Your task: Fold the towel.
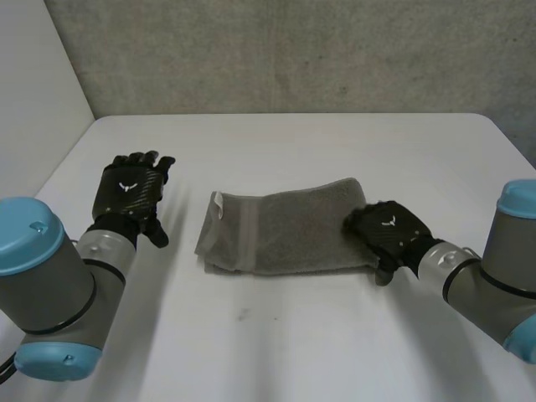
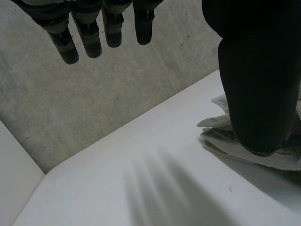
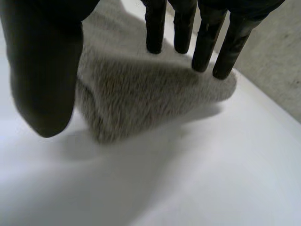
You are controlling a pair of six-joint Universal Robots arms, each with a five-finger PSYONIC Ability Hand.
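The grey towel (image 1: 285, 230) lies folded into a thick band in the middle of the white table (image 1: 293, 352), with a small white label at its left end. My left hand (image 1: 134, 193) hovers open to the left of the towel, fingers straight, touching nothing. In the left wrist view its fingers (image 2: 89, 37) are spread and the towel's edge (image 2: 282, 157) lies beyond the thumb. My right hand (image 1: 389, 234) is at the towel's right end. The right wrist view shows its fingers (image 3: 204, 42) straight over the towel's end (image 3: 150, 99), thumb apart, nothing pinched.
A grey wall (image 1: 293, 50) runs along the table's far edge, and a white panel (image 1: 33, 92) stands at the far left. Bare tabletop lies in front of the towel and on both sides of it.
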